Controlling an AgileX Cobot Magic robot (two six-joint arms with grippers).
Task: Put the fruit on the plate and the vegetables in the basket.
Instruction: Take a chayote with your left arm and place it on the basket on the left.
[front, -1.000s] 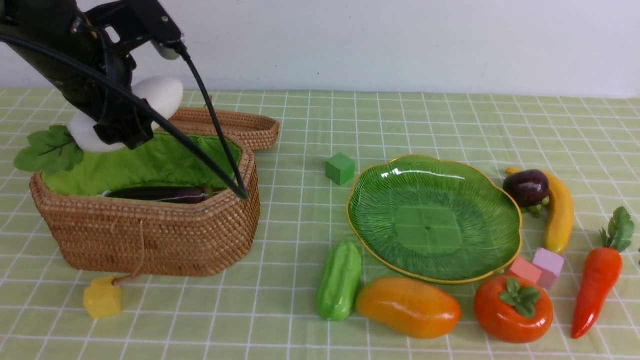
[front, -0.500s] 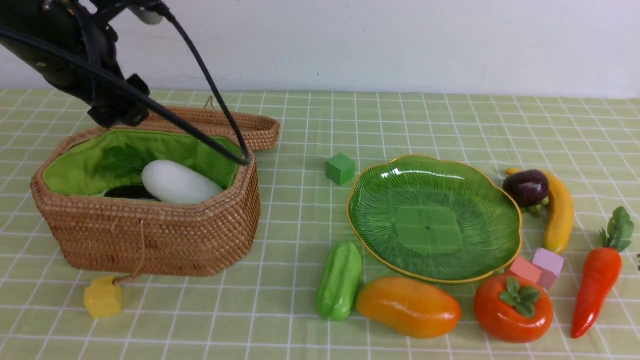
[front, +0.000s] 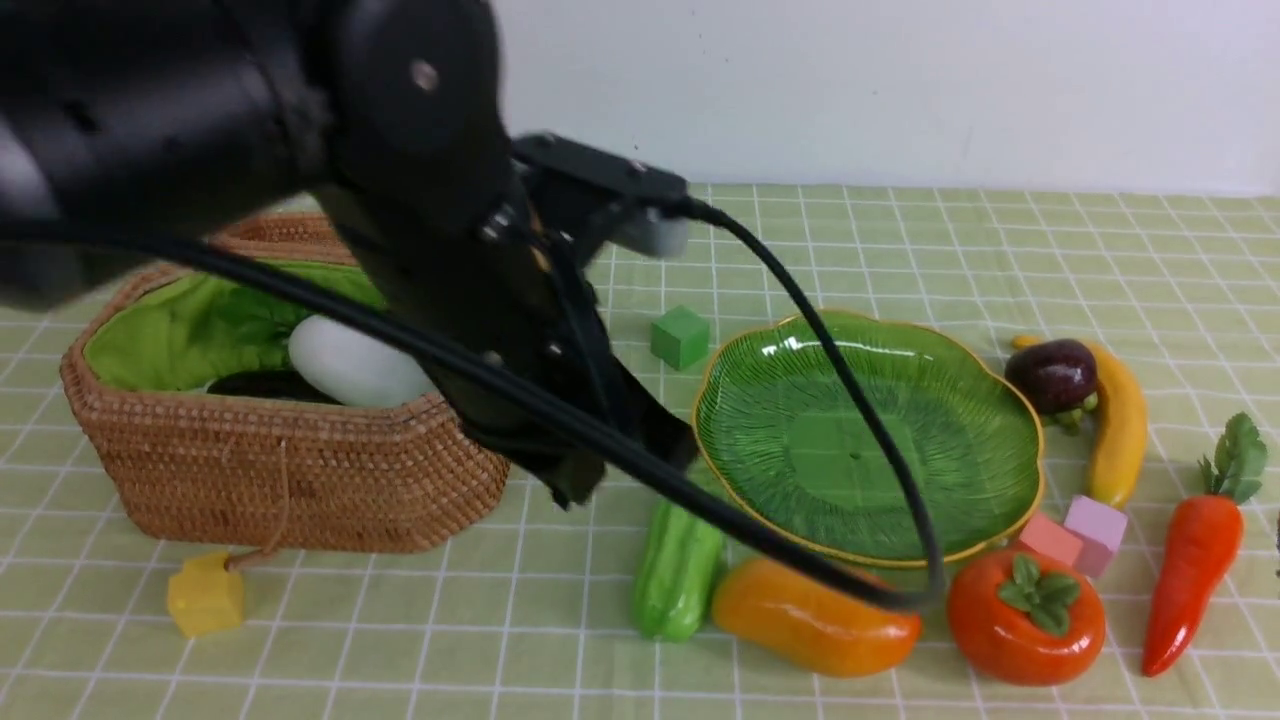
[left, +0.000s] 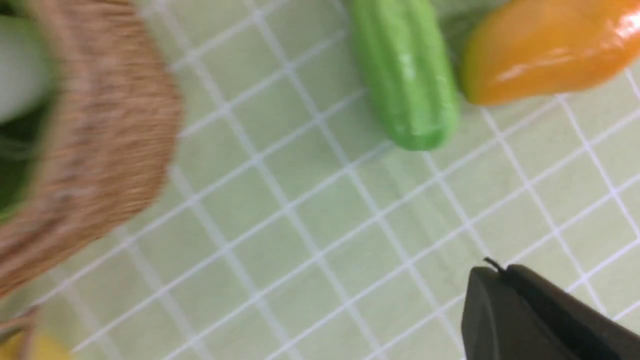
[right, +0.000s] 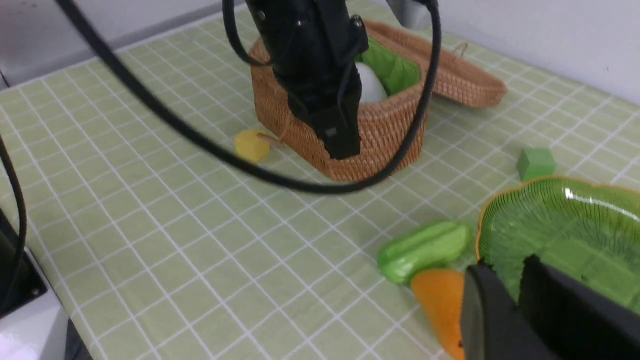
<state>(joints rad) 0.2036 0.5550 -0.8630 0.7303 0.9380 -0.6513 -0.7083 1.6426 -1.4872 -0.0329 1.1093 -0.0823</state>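
Observation:
My left gripper (front: 578, 486) is shut and empty, well above the cloth between the wicker basket (front: 300, 480) and the green gourd (front: 678, 572); its arm fills the front view's left. In the left wrist view the shut gripper (left: 492, 274) points toward the gourd (left: 405, 75) and the mango (left: 545, 50). The white radish (front: 350, 368) and the dark eggplant (front: 255, 385) lie in the basket. The green plate (front: 870, 440) holds nothing. Mango (front: 815, 615), persimmon (front: 1027, 615), carrot (front: 1195, 570), banana (front: 1120, 430) and mangosteen (front: 1052, 375) lie on the cloth around it. My right gripper (right: 507, 280) stands narrowly open and empty off to the right, outside the front view.
A green cube (front: 680, 337) sits behind the plate, a yellow cube (front: 205, 595) in front of the basket, and two pink cubes (front: 1075, 535) between plate and carrot. The basket's lid (front: 470, 250) lies open behind it. The left arm's black cable (front: 850, 390) loops over the plate.
The left gripper let the radish drop into the basket, then swung right from above the basket toward the gourd and shut. The toys around the plate have not moved.

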